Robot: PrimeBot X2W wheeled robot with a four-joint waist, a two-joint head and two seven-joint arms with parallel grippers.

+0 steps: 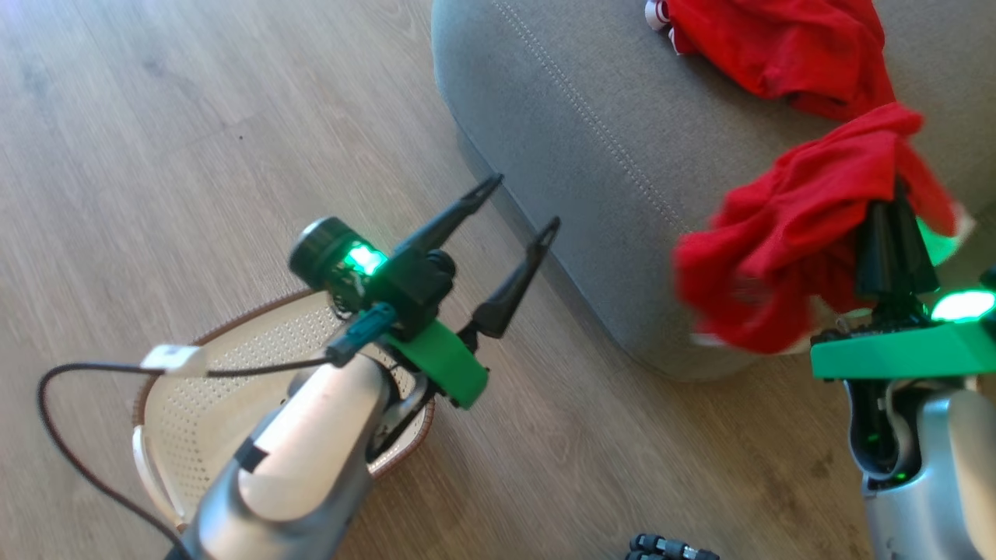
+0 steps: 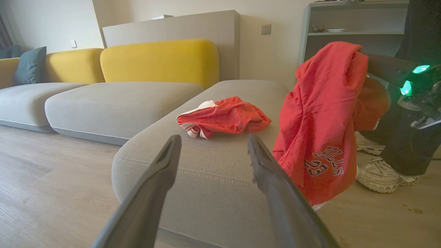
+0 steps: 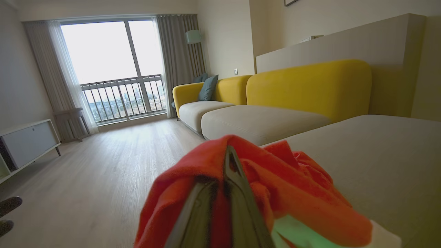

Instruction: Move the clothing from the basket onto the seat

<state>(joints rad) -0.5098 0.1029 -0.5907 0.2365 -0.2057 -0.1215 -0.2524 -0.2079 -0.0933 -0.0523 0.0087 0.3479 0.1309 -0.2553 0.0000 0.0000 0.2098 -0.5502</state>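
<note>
— So, what has the right pincer (image 1: 896,222) got?
— It's clamped tight on a red garment (image 1: 786,233), which drapes over its fingers (image 1: 878,249) and hangs beside the corner of the grey seat (image 1: 560,140).
— And the left pincer (image 1: 526,201)?
— Spread wide, above the cream basket (image 1: 202,404) on the wooden floor (image 1: 156,155).
— Any other clothing?
— A second red garment (image 1: 778,43) lies crumpled on the seat, well apart from the basket.

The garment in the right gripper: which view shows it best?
Left wrist view: the garment hangs full length, lettering visible. Head view shows it bunched and blurred over the right gripper; right wrist view, close folds around the fingers.
</note>
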